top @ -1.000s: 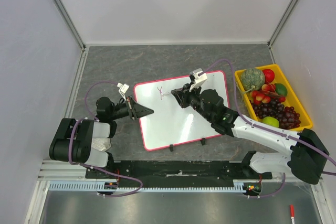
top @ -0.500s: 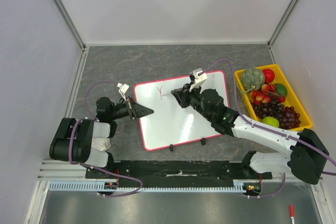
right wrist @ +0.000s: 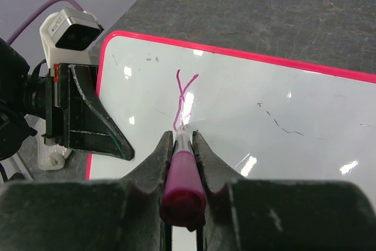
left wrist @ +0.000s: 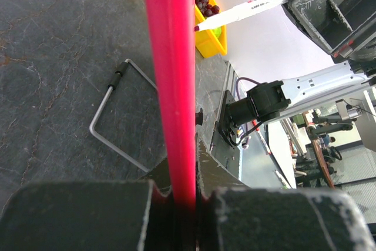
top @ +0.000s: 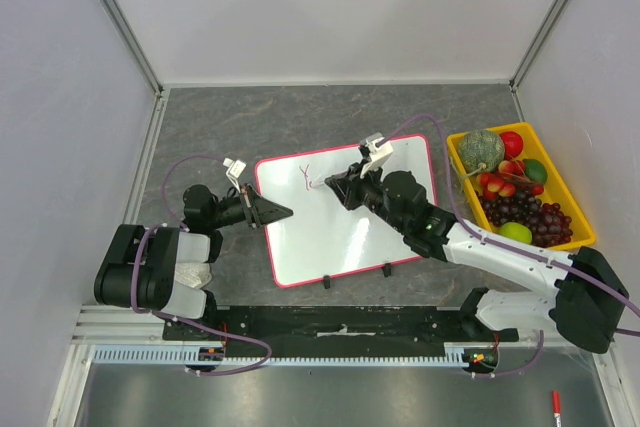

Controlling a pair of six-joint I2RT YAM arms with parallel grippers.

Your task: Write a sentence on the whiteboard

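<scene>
Right wrist: purple squiggle (right wrist: 181, 99), perhaps Y; right fingers (right wrist: 154, 166) clamp marker (right wrist: 182, 176), left fingers (left wrist: 76, 216) whiteboard (right wrist: 282, 107).

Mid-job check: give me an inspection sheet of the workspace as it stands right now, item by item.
Surface: dark grey stone-pattern tabletop, carrying the board.
Job's things: white pink-rimmed whiteboard; sentence barely begun, one purple Y-like stroke; magenta marker with its tip at the stroke's foot.
Clutter: yellow plastic bin of fruit right of the board; red-tipped pen on the near ledge.
Grippers: left gripper shut on the board's rim; right gripper shut on the marker.
Cables: purple cables arc from both wrists; no snag seen.
Surroundings: plain white enclosure walls.
</scene>
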